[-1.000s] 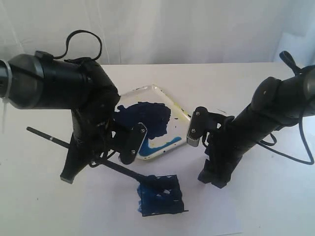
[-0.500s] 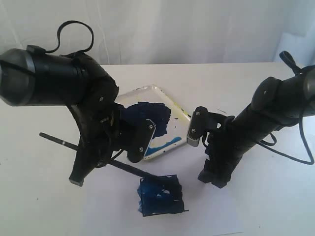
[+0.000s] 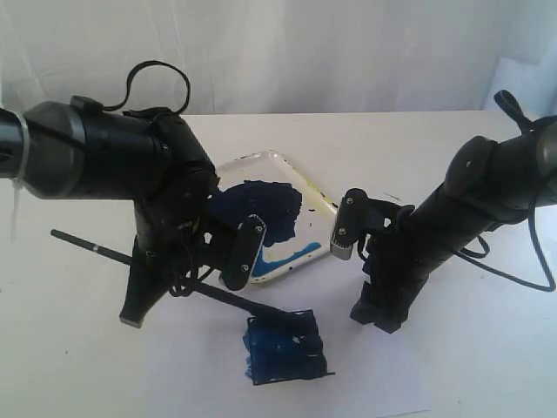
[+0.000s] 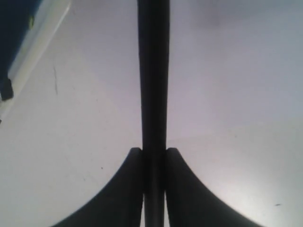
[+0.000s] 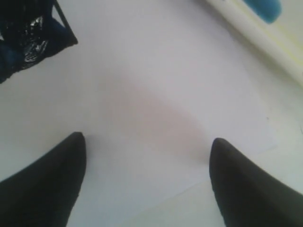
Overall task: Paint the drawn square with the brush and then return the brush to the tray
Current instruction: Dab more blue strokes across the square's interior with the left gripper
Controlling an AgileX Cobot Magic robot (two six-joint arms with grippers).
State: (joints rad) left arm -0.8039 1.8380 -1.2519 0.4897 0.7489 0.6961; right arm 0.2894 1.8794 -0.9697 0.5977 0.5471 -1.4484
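The left gripper [image 4: 154,152] is clamped on the brush [image 3: 231,301], slanting it so the bristles reach the drawn square [image 3: 284,347], bottom centre and mostly blue. The tray [image 3: 277,157] waits just above it. The right gripper [image 5: 147,140] idles at right, jaws apart, empty.

The left arm [image 3: 104,161] sits lower than half a second ago, and a little further from the left edge of the worktop [image 3: 70,366] than a second ago. The cable loop [image 3: 157,74] on top of it shifts the same way. The brush [image 3: 91,248] slides along its own line. Its free end, pulled inward half a second ago, is back out towards the left edge. Its bristle end has drawn back left along the far side of the drawn square [image 3: 283,348].
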